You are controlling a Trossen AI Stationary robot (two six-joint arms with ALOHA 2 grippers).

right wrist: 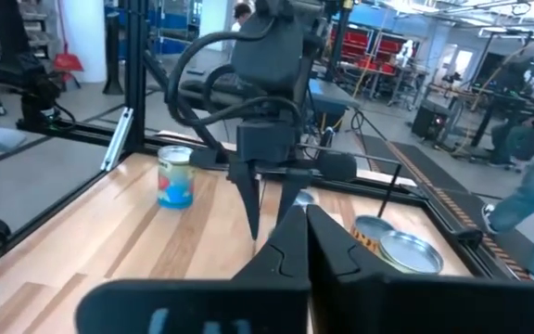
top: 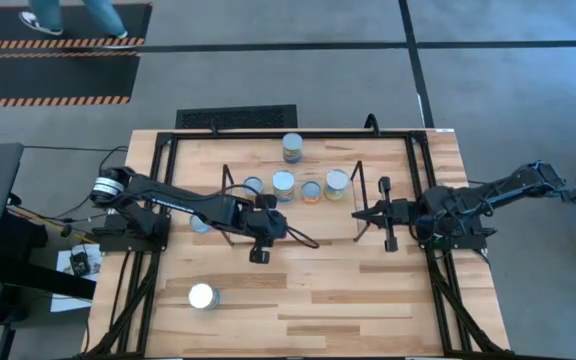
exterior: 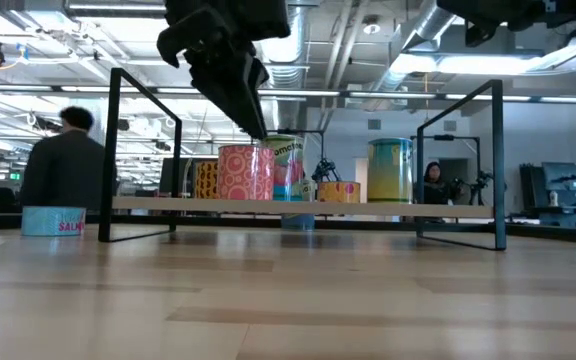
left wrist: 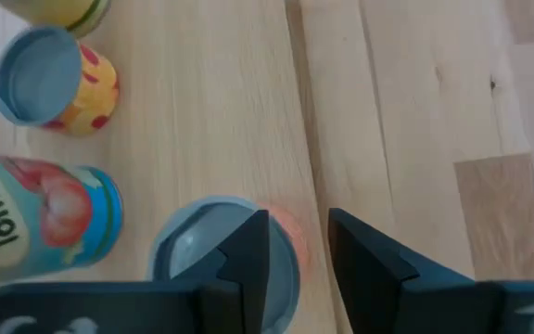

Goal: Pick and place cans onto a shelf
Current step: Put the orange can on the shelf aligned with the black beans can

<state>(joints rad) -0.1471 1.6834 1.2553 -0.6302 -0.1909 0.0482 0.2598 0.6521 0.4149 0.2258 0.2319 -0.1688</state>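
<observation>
The shelf (top: 338,215) is a low light-wood board (exterior: 448,208) with black wire ends. Several cans stand on it, among them a pink can (exterior: 245,172) with a silvery top (left wrist: 202,255), a tomato can (left wrist: 40,227) and a small yellow-red can (left wrist: 54,79). My left gripper (left wrist: 299,250) is open and points down just above the pink can. One finger is over the can's top and the other is past its rim. It also shows in the low view (exterior: 258,128). My right gripper (right wrist: 299,223) is shut and empty, right of the shelf (top: 386,212).
One can (top: 293,147) stands on the table beyond the shelf, another (top: 203,295) near the front left, and a flat salmon tin (exterior: 53,220) sits left of the shelf. The black table frame (top: 423,170) runs along the edges. A person (exterior: 68,160) is behind the table.
</observation>
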